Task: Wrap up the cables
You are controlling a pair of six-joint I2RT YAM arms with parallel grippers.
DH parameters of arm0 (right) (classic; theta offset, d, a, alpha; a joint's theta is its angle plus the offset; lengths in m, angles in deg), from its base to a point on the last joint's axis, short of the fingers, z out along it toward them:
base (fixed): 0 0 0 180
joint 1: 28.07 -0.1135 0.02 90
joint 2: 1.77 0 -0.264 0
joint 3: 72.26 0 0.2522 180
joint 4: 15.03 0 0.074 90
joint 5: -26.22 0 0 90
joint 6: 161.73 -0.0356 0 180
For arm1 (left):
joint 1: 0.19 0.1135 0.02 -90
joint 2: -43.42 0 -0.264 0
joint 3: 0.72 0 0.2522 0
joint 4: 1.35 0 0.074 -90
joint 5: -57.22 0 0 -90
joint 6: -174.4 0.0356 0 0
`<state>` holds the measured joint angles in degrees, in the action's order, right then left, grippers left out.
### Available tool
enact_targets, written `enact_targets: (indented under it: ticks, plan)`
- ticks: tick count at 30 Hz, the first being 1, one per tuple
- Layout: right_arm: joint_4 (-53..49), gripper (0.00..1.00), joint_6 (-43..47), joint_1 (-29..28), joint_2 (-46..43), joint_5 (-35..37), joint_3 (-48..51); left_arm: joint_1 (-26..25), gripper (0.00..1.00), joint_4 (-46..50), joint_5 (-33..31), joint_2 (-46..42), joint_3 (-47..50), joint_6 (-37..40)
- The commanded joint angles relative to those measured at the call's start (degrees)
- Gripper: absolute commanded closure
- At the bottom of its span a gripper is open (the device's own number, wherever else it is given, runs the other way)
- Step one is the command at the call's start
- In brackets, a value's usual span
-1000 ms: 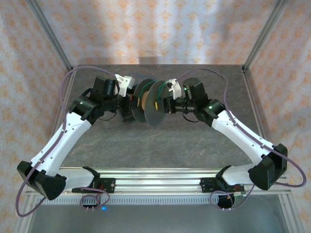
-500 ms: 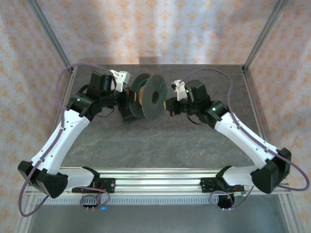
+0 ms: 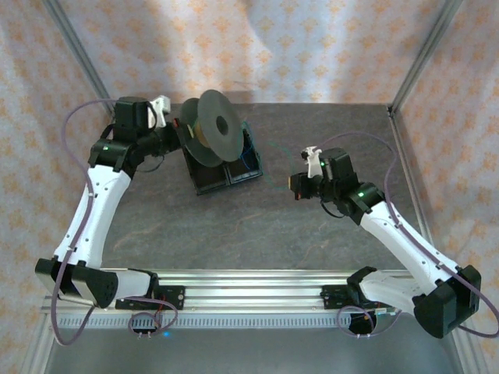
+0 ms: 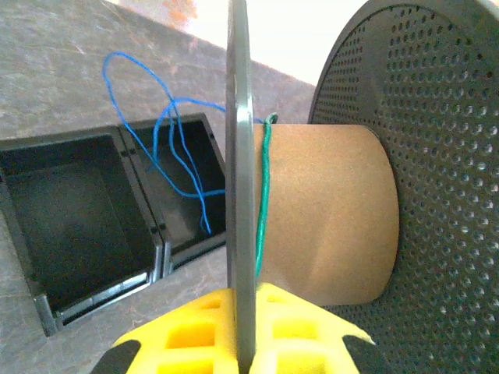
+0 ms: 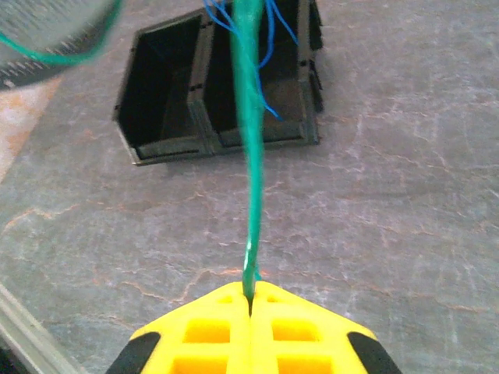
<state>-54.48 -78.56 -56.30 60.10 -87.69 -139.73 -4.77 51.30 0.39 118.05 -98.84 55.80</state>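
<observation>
Moved apart: both arms, the left carrying one spool (image 3: pixel 212 128) back-left by one two-compartment bin (image 3: pixel 226 183). Left claw (image 4: pixel 240 312) clamped on a spool flange; one blue cable (image 4: pixel 168 148) loops into the bin's right compartment. One green cable (image 5: pixel 251 156) runs from the spool core to the right claw (image 5: pixel 249 300), pinched shut on it above the tabletop (image 3: pixel 257 226).

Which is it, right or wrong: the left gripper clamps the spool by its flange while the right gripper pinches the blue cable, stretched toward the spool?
Wrong on one point: the right gripper pinches the green cable, not the blue, as the right wrist view shows. The left gripper does clamp the spool by its flange.
</observation>
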Motion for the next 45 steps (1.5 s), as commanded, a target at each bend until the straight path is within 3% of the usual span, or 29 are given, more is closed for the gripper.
enact_targets:
  ticks: [1, 5, 11, 16, 23, 27, 34, 40, 45]
  plan:
    - [-1.64, 1.00, -1.83, 0.75, -1.87, 2.05, 2.76, 4.31, 1.00, -12.48, 1.79, -0.69, -2.78, -8.66]
    - [-0.05, 1.00, -2.15, 0.80, -4.94, -3.28, 6.19, 7.11, 1.00, -16.75, 0.64, 1.15, -4.55, -13.85]
    - [4.15, 1.00, -3.09, 0.23, -12.32, -14.57, 9.33, 7.13, 1.00, -17.77, -4.72, 5.45, -7.23, -14.48]
    - [4.46, 1.00, -3.70, -1.57, -16.22, -21.82, 6.03, 5.11, 1.00, -13.39, -9.95, 8.45, -9.35, -8.67]
    - [4.73, 1.00, -3.04, -6.03, -16.00, -26.32, -4.59, -2.72, 1.00, -5.75, -20.56, 12.04, -14.16, 1.64]
    - [4.41, 1.00, -2.49, -6.05, -15.60, -23.58, -10.20, -6.24, 1.00, -1.21, -25.71, 14.55, -17.66, 6.92]
    - [3.84, 1.00, -1.86, -6.07, -8.98, -15.70, -22.33, -13.62, 1.00, 5.23, -28.13, 17.74, -22.80, 15.29]
    - [5.51, 1.00, -1.48, -6.05, -1.65, -14.16, -31.51, -19.40, 1.00, 7.61, -29.32, 18.47, -22.70, 19.40]
    - [-5.50, 1.00, 2.66, -5.12, 5.37, -5.04, -41.10, -21.47, 1.00, 6.88, -29.63, 17.45, -20.88, 19.83]
